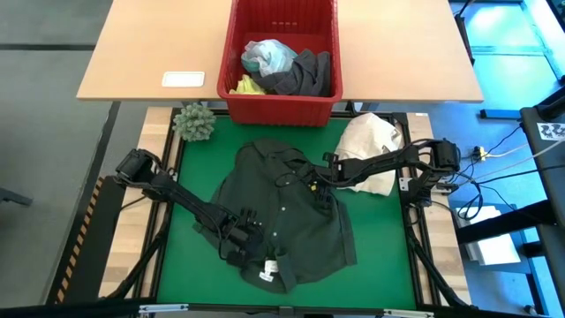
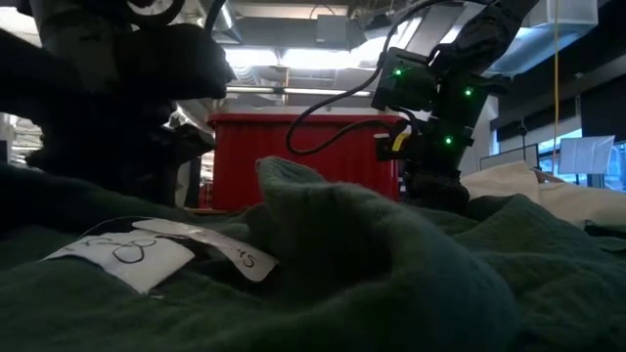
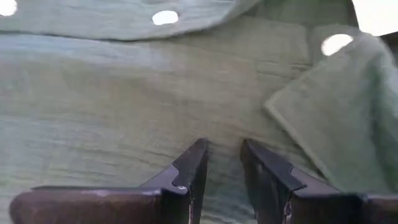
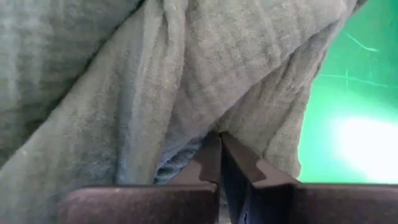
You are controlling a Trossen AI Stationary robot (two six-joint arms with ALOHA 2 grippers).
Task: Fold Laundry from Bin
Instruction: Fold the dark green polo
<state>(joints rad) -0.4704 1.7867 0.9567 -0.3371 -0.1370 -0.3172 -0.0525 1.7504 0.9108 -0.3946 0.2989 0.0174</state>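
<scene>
A dark green-black shirt [image 1: 282, 212] lies spread and rumpled on the green mat [image 1: 194, 265], with a white label [image 1: 265, 272] near its front hem. My left gripper [image 1: 250, 237] stands open close over the shirt's front left part [image 3: 124, 112], with a narrow gap between its fingers. My right gripper [image 1: 320, 183] is shut on the shirt's right part near the button line. The red bin [image 1: 281, 110] stands at the mat's far edge. It holds more laundry [image 1: 282, 66]: turquoise, yellow and grey pieces. My left gripper [image 3: 222, 152] points steeply down at the flat cloth; whether its fingertips touch the shirt I cannot tell. My right gripper [image 4: 219, 137] pinches a raised fold of the shirt [image 4: 205, 118] between its two fingertips, slanting down from the table's right side. Creases run toward the tips, and the rest of the shirt lies on the mat.
A cream-white cloth bundle [image 1: 371, 150] lies at the mat's far right, under my right arm. A green spiky ball [image 1: 194, 122] sits at the far left corner. A wooden table [image 1: 150, 53] behind the mat carries the bin and a small white card [image 1: 184, 79].
</scene>
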